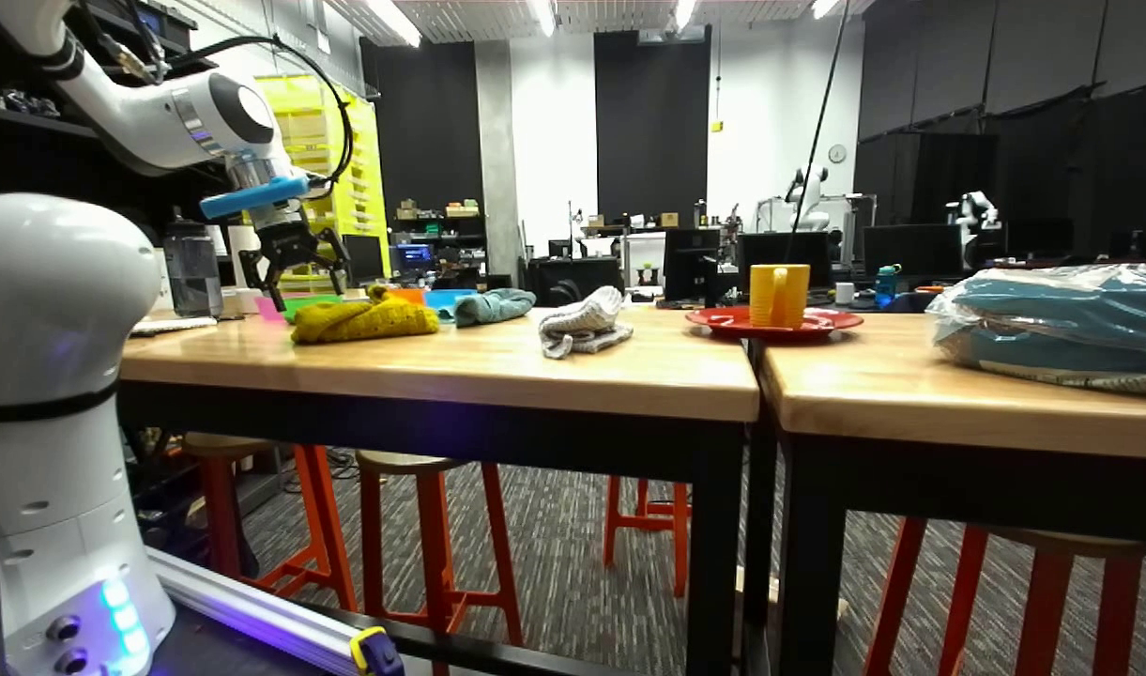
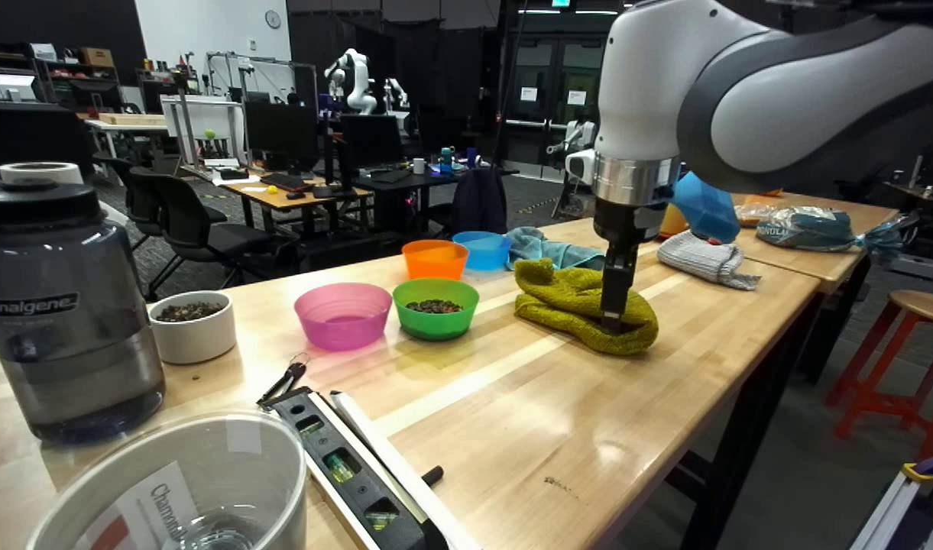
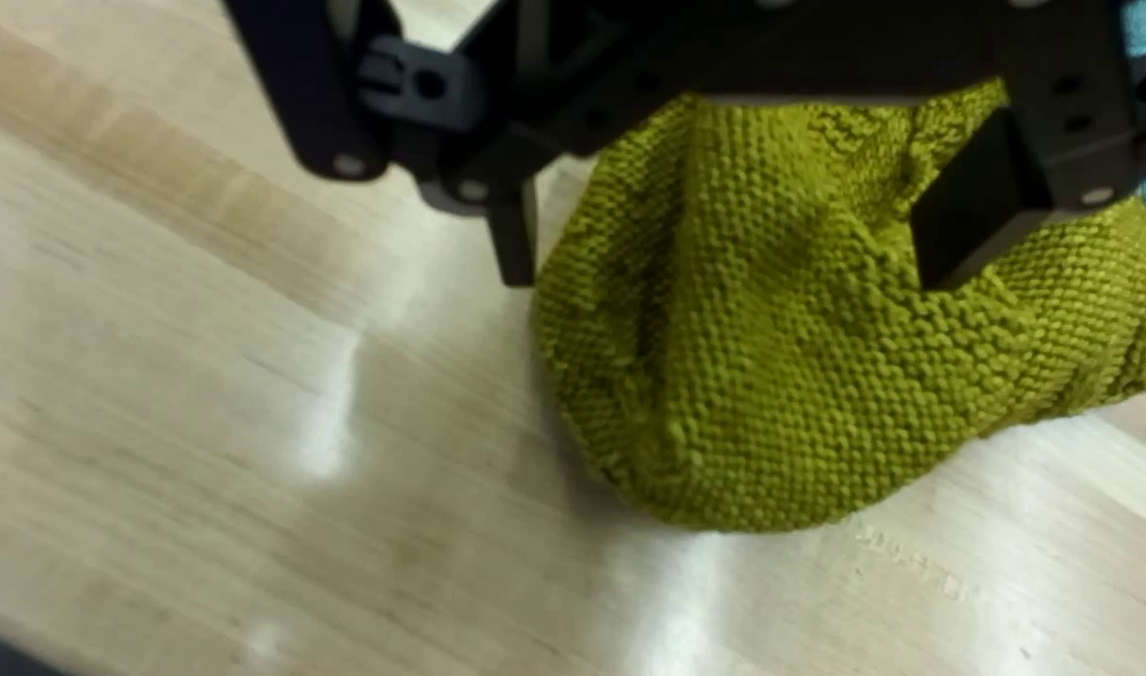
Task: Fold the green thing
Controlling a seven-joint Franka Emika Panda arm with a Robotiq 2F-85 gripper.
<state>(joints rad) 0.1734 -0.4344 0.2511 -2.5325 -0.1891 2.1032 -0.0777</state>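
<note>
Yellow-green knit cloth [image 3: 817, 404] lies bunched right of centre in the wrist frame, gripper [image 3: 725, 268] spread wide across the upper part, nothing pinched, jaws straddling the cloth's left edge, presumably lined up to grab and fold that side.

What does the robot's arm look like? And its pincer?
The arm is smooth, rounded and white with dark grey parts. Near its end are a shiny silver collar and a bright blue bar. A black cable loops outside. Blue lights glow on the base. The pincer is black, with two jointed fingers.
</note>
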